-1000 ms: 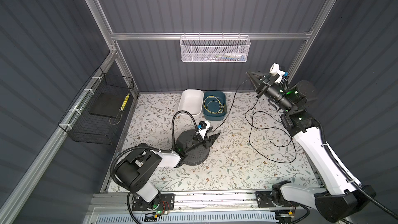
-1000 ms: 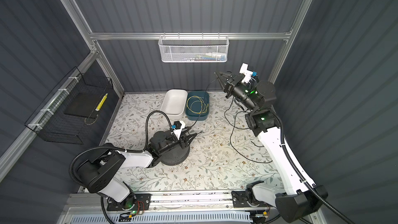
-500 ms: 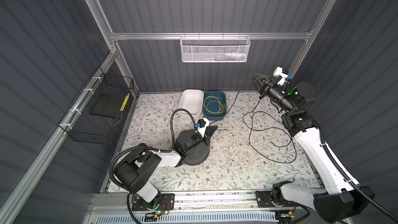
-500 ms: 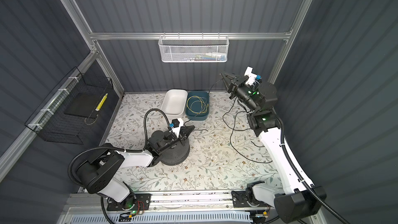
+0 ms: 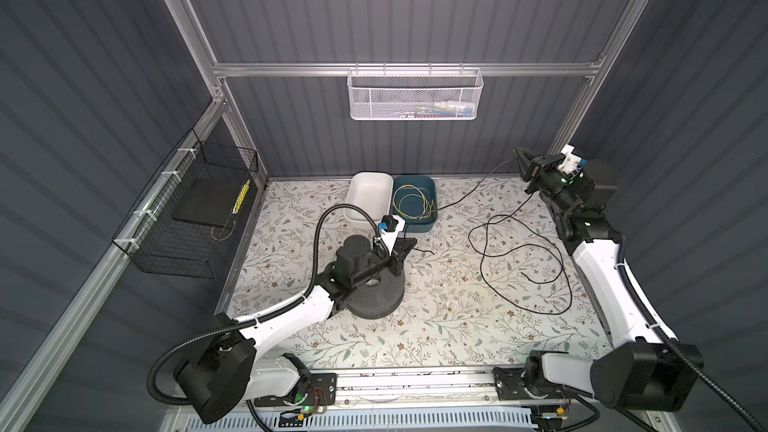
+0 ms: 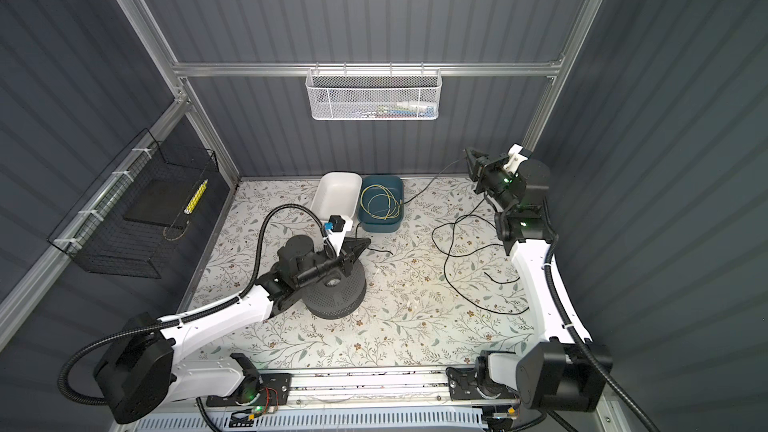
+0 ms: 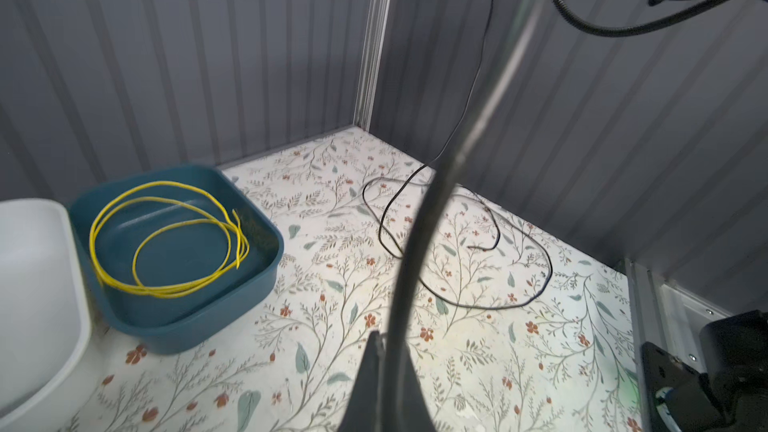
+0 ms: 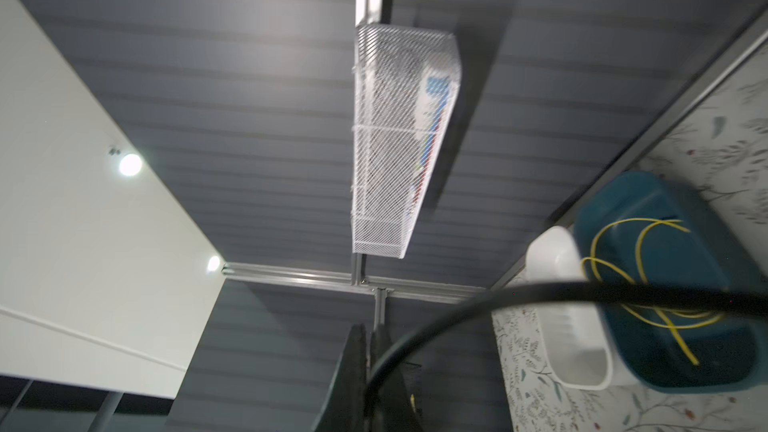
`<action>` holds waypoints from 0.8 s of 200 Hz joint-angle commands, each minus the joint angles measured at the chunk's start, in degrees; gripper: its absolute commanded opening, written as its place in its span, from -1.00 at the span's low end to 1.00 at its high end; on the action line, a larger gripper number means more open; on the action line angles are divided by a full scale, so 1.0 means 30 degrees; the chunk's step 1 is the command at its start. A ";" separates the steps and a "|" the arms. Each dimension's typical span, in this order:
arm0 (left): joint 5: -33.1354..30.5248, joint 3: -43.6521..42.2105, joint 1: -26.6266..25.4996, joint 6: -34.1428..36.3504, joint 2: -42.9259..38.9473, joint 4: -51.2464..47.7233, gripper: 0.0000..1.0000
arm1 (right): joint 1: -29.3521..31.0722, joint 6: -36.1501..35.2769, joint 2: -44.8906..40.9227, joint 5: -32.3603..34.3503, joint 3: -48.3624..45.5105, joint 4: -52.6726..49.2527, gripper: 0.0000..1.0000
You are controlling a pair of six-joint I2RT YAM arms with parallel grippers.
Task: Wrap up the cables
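The booth has dark grey ribbed walls and a table [image 5: 436, 326] covered with a flowered sheet. In both top views the left gripper [image 5: 409, 243] stands low near the middle of the table. Its jaws are closed on the black cable [image 7: 405, 259] close to one end, and a short tail sticks out toward 3 o'clock. The right gripper [image 5: 519, 156] is raised at 2 o'clock, near the back corner, and its jaws too are closed on the cable. Between them the cable runs through the air, past the teal bin [image 7: 216, 313] at 12 o'clock, which keeps the yellow wire coil [image 7: 166, 294]. I think the arms hold it apart like this to get one free length, ready for making a turn. The rest lies in loose loops on the table at 3 o'clock, not yet wrapped.
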 commanded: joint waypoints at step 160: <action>0.3847 1.5074 -0.0079 -0.1216 0.7715 -1.9229 -1.00 | 0.3025 -1.1994 -0.3707 -0.3979 -0.3930 -0.6483 0.33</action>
